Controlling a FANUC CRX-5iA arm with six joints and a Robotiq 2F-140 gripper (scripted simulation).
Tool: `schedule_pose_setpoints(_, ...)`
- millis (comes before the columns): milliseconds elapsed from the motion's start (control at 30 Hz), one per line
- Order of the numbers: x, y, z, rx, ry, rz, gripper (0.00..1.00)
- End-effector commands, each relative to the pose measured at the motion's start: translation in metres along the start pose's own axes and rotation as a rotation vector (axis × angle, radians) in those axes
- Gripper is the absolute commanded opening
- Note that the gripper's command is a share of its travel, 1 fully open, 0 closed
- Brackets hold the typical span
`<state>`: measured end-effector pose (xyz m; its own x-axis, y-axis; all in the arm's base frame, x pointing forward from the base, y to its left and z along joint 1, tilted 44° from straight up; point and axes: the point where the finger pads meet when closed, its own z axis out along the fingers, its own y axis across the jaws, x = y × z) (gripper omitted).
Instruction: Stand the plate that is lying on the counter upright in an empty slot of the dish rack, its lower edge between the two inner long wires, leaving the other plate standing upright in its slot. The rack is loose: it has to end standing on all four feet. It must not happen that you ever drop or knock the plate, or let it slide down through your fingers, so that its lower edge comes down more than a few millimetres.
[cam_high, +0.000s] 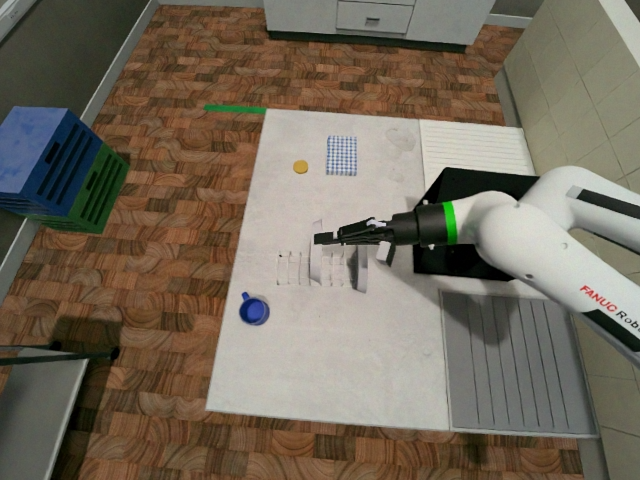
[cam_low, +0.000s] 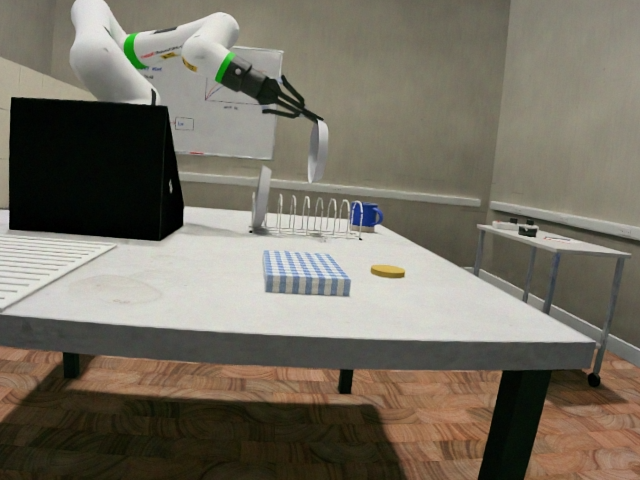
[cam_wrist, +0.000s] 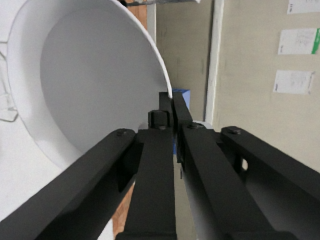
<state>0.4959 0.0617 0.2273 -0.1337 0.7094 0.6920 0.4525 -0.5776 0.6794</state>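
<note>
My gripper is shut on the upper rim of a white plate. The plate hangs nearly upright in the air. In the exterior view its lower edge is above the wire tops of the dish rack, over the rack's middle or right part; I cannot tell which slot is beneath it. The other white plate stands in the rack's end slot on the sink side, leaning slightly. The rack stands on the counter; its far feet are unclear.
A blue mug stands just beyond the rack's other end. A checked cloth block and a yellow disc lie on the counter's other side. A black box-like block stands near the arm.
</note>
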Motion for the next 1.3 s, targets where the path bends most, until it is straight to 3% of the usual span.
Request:
schedule_pose_setpoints(0, 0.0, 0.001, 0.0, -0.001, 0.0, -0.001, 0.1)
schedule_pose_setpoints(1267, 0.0, -0.027, 0.012, 0.0, 0.0, -0.001, 0.1)
